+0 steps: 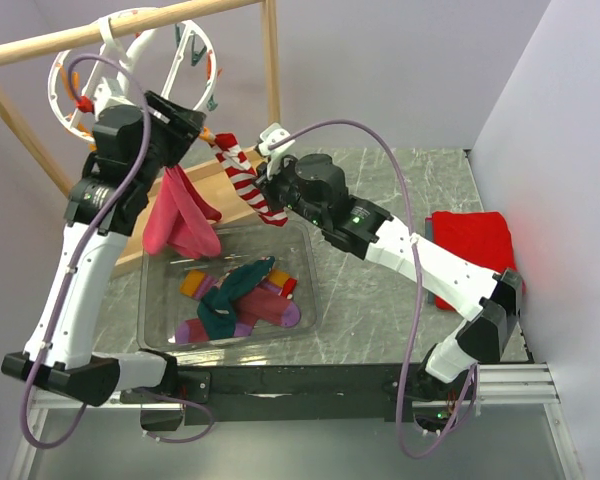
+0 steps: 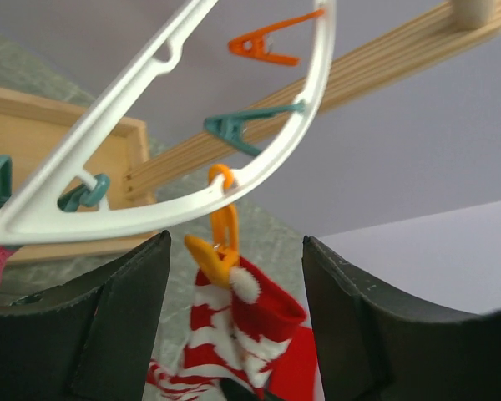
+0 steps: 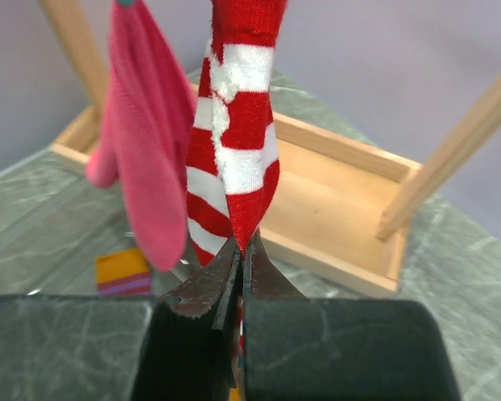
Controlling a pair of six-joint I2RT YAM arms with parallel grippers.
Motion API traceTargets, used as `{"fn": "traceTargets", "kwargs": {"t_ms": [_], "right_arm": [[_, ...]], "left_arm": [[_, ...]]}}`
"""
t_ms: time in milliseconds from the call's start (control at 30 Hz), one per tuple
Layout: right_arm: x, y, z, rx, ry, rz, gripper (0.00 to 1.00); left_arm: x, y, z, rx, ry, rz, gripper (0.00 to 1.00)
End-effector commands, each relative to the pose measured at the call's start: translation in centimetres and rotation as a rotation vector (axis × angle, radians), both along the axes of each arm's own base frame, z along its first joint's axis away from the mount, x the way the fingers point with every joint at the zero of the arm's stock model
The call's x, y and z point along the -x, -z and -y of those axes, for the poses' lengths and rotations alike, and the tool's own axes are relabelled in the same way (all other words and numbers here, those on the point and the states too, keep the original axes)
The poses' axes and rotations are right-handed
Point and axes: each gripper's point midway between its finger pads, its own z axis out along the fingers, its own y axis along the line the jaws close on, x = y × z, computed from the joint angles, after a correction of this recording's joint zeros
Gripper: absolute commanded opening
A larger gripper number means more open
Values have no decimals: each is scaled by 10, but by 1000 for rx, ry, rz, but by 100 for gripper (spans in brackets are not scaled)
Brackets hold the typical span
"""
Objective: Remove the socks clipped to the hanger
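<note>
Red-and-white striped sock [image 3: 242,142] hangs from the orange clip [image 2: 220,244] on the hanger [image 2: 150,210] far left, right gripper [image 3: 240,269] pinching its lower end, left gripper [image 2: 234,280] spread astride the clip; tugging before the clip opens could swing the hanger.

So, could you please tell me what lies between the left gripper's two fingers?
An orange clip gripping the striped sock hangs between the fingers, as the left wrist view shows.
</note>
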Motion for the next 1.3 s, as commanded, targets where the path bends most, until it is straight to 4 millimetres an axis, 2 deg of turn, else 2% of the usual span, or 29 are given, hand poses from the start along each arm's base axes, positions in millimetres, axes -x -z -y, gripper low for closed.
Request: {"fn": "traceTargets", "kwargs": {"t_ms": [0, 67, 133, 167, 233, 367, 567, 933, 1133, 1200, 1233, 1267], "right_arm": [[-11, -11, 5, 51, 107, 89, 0], [-13, -10, 5, 64, 133, 103, 0], [-13, -9, 4, 65, 143, 106, 0], [-13, -8, 3, 70, 145, 109, 0], [-14, -8, 2, 72, 154, 115, 0], [-16, -1, 0, 108, 182, 129, 0], [-17, 3, 3, 124, 213, 147, 0], [-9, -2, 3, 90, 200, 157, 0], [-8, 1, 5, 92, 203, 156, 0], [-7, 1, 6, 92, 201, 155, 0], [-7, 2, 6, 93, 201, 154, 0], [-6, 2, 5, 92, 197, 153, 0]], "left_arm": [[1, 9, -5, -121, -74, -43, 70], [-7, 13, -3, -142, -95, -57, 70], [-14, 24, 1, -180, -115, -102, 69], [-14, 19, 1, -196, -146, -94, 70], [-17, 25, 2, -221, -168, -119, 70], [-18, 19, 0, -228, -222, -101, 71], [-18, 21, -11, -248, -296, -109, 70], [-34, 26, -4, -266, -288, -86, 65], [-44, 32, 3, -288, -271, -90, 53], [-45, 34, 2, -299, -278, -96, 46], [-46, 33, 1, -303, -282, -93, 37], [-46, 33, -1, -314, -286, -93, 34]]}}
